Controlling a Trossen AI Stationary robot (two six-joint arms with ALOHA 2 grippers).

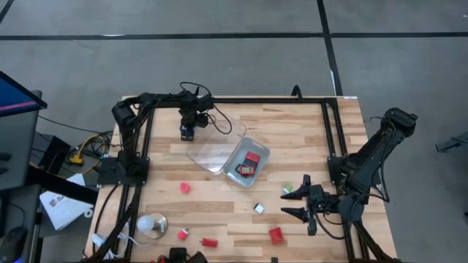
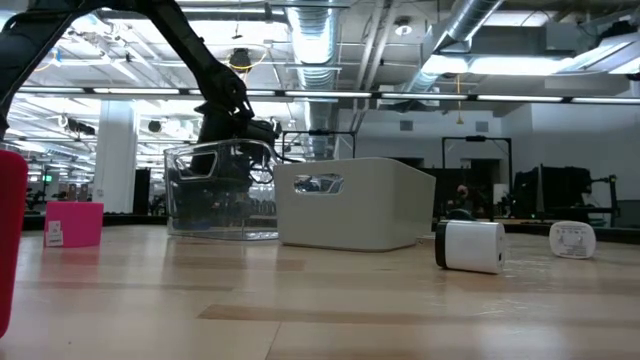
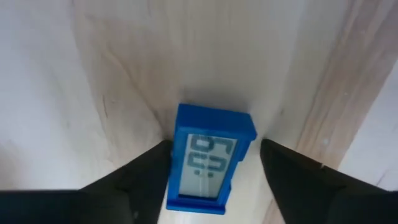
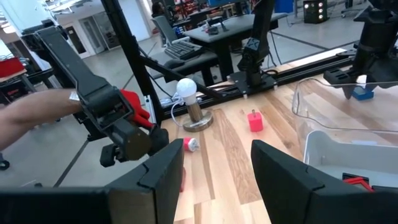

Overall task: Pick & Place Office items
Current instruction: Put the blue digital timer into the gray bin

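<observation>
Blue block (image 3: 211, 160) with grey digit display, upright on wood, at table's far side. Two red pieces (image 1: 249, 164) inside tray. Red blocks (image 1: 185, 188) scattered over near half; one small white piece (image 1: 258, 208) mid-table; green piece (image 1: 289, 188) to its right.

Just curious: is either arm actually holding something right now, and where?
Left gripper straddles a blue clock, a gap still showing on one side. Right gripper holds nothing.

Grey floor (image 1: 219, 66), exposed ceiling ducts (image 2: 330, 40), desks (image 4: 249, 28) behind.
</observation>
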